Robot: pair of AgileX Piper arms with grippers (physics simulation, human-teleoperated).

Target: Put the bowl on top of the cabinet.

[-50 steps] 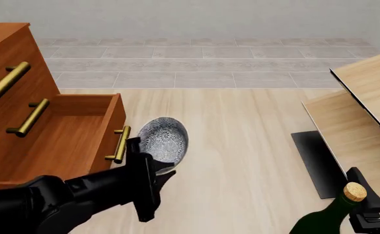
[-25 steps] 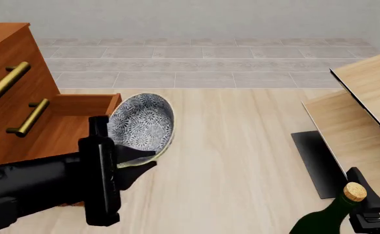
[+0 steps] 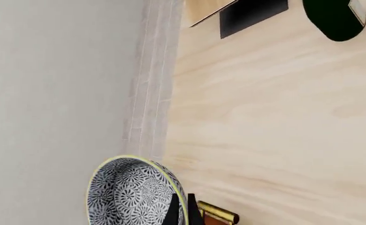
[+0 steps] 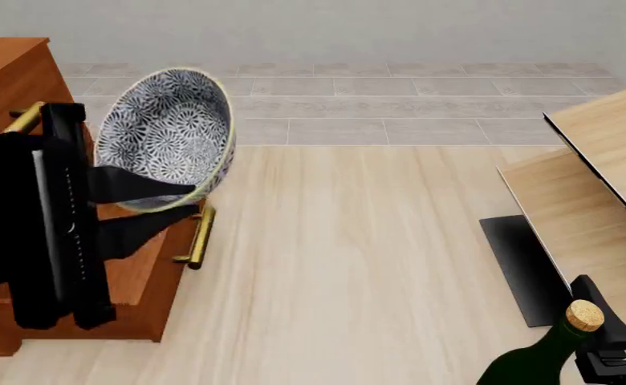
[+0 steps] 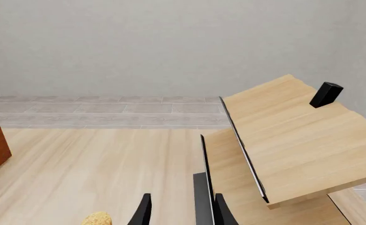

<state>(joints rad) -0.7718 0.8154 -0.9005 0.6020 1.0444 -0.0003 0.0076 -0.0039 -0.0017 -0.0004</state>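
Here, a pale wood-grain table (image 4: pixel 399 265) fills most of the front view, its surface smooth and streaked lengthwise, with grey stone tiles and a flat grey wall beyond. At the left stands the cabinet (image 4: pixel 2 72), reddish-brown polished wood with long brass bar handles (image 4: pixel 197 237), its lowest drawer pulled open. The left gripper (image 4: pixel 179 200), a matte black blocky tool with two thin tapering fingers, is clamped on the rim of the bowl (image 4: pixel 168 132), one finger inside the wall and one outside. The bowl is round and deep, tipped on its side so its inside faces the camera, and is held up in the air in front of the cabinet, above the open drawer. Its glaze is a dense grey-and-white floral speckle, edged by a thin pale yellowish rim. At the right, pale light-wood boards (image 4: pixel 602 152) lean at an angle over a flat black slab (image 4: pixel 522 265). In the lower right corner a dark green glass bottle (image 4: pixel 538 357) with a tan cork sits beside the right gripper (image 5: pixel 179 211), whose black fingers stand apart, gripping nothing.
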